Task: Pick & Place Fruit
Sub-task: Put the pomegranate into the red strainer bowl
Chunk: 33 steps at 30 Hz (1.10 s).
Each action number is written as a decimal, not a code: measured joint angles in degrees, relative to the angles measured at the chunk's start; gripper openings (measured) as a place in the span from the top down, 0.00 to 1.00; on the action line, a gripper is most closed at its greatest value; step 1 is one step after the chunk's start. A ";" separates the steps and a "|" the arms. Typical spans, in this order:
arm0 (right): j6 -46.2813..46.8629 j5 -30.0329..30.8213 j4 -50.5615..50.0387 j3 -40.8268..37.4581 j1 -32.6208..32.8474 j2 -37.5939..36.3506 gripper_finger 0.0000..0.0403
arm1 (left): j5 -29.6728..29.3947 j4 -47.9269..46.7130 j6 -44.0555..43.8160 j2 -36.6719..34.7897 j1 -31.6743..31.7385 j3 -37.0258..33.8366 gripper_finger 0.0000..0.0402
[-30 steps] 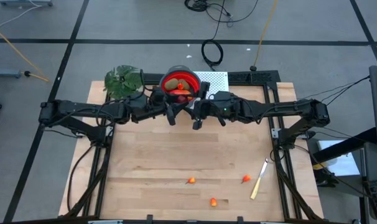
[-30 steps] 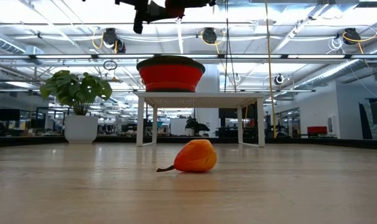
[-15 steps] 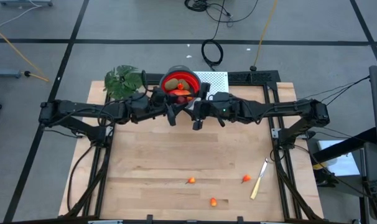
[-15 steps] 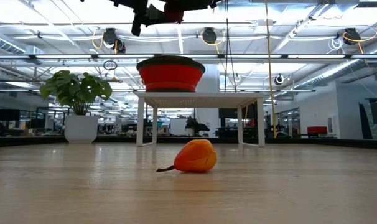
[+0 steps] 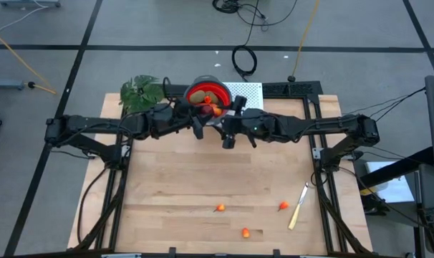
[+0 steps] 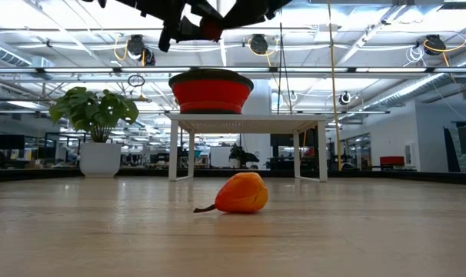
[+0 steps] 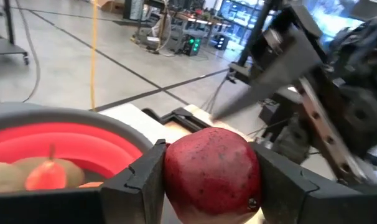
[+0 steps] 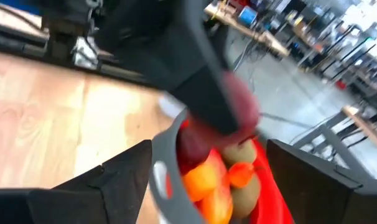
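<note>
Where the left gripper (image 7: 207, 180) fills the lower middle of its wrist picture, I see its two dark fingers (image 7: 142, 180) clamped on a dark red round fruit (image 7: 211, 174), one pad on each side of it. In the high view that gripper (image 5: 197, 123) sits just above centre, at the near rim of the red bowl (image 5: 218, 92). The right gripper (image 8: 204, 168) has its jaws spread wide with nothing between them — through the gap I look into the bowl (image 8: 160, 155), where orange and olive-brown fruit (image 8: 229, 180) lie piled. From above, this gripper (image 5: 229, 136) is just right of the left one, near the frame's centre, the two arms meeting nose to nose.

In the low view both grippers hang along the top edge, above the bowl (image 6: 211, 91), which stands on a small white stand (image 6: 248, 123) in the upper middle.

Further out, three small orange bits (image 5: 219, 208) rest on the wooden table (image 5: 167, 186) in the lower middle of the high view, well apart from each other. A pale-handled knife (image 5: 298, 206) lies to their right — lower right of the boards. One orange piece (image 6: 242, 193) shows at the centre of the low view. A leafy green plant (image 5: 140, 92) stands at the table's upper left corner, left of the bowl.
</note>
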 joint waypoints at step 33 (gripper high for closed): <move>15.92 -18.64 -10.29 0.00 -4.19 0.00 0.86 | -1.49 -28.32 18.39 6.43 7.71 14.46 0.50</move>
